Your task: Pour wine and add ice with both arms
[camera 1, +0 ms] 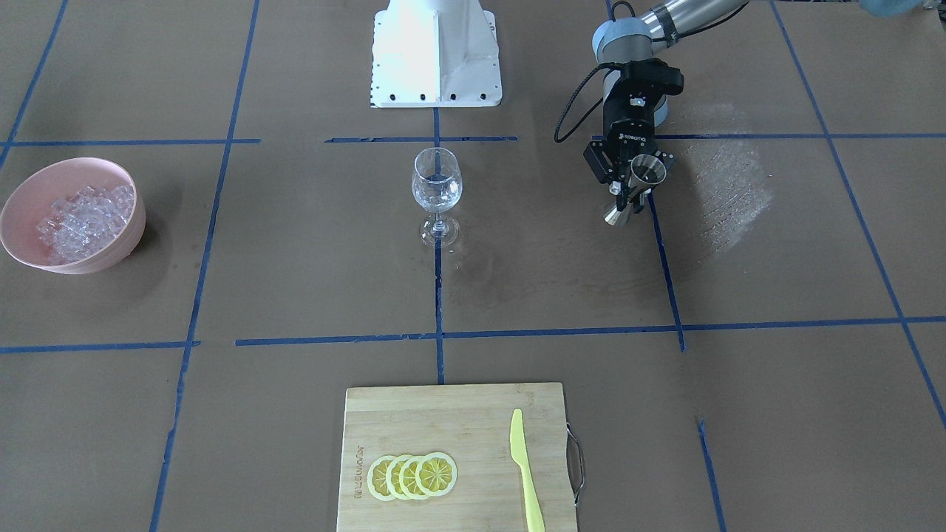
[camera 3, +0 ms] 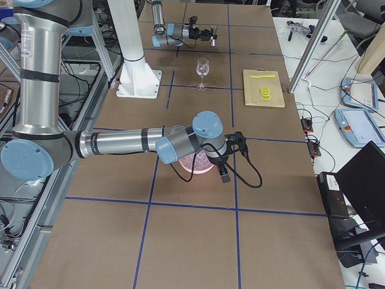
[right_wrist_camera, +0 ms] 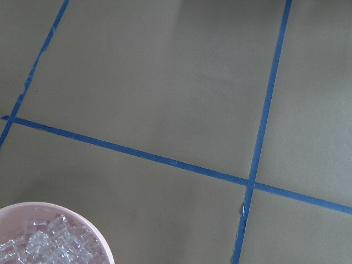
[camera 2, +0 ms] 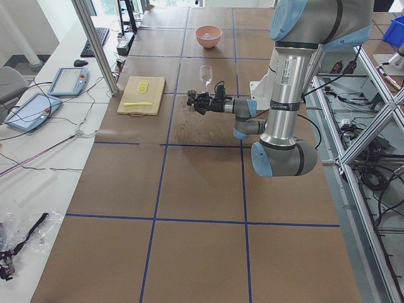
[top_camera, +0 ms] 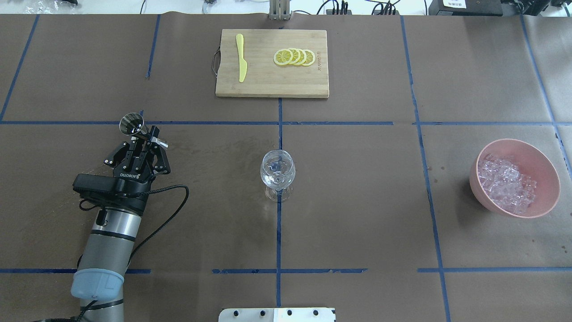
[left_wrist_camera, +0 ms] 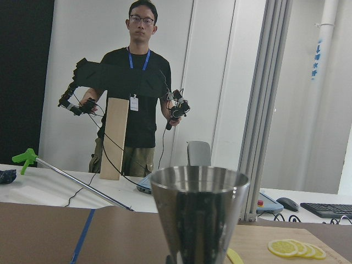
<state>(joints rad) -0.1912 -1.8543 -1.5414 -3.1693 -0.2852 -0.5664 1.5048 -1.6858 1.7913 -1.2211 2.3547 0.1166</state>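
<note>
My left gripper (top_camera: pixel 144 139) is shut on the waist of a steel jigger (top_camera: pixel 132 124), held on a slant above the table, left of the wine glass (top_camera: pixel 277 172). In the front-facing view the jigger (camera 1: pixel 641 181) hangs from the gripper (camera 1: pixel 630 193), well apart from the glass (camera 1: pixel 436 185). The left wrist view is filled low down by the jigger's cup (left_wrist_camera: pixel 199 214). The ice (top_camera: pixel 505 183) is heaped in a pink bowl (top_camera: pixel 550 176) at the far right. My right gripper (camera 3: pixel 223 172) shows only in the exterior right view, above the bowl; it is wide open. Wine is out of view.
A bamboo board (top_camera: pixel 250 87) at the table's far side carries lemon slices (top_camera: pixel 295 57) and a yellow knife (top_camera: pixel 241 62). The white pedestal (camera 1: pixel 436 52) stands behind the glass. A person (left_wrist_camera: pixel 135 99) stands beyond the table. The ice bowl's rim (right_wrist_camera: pixel 82 223) lies under the right wrist.
</note>
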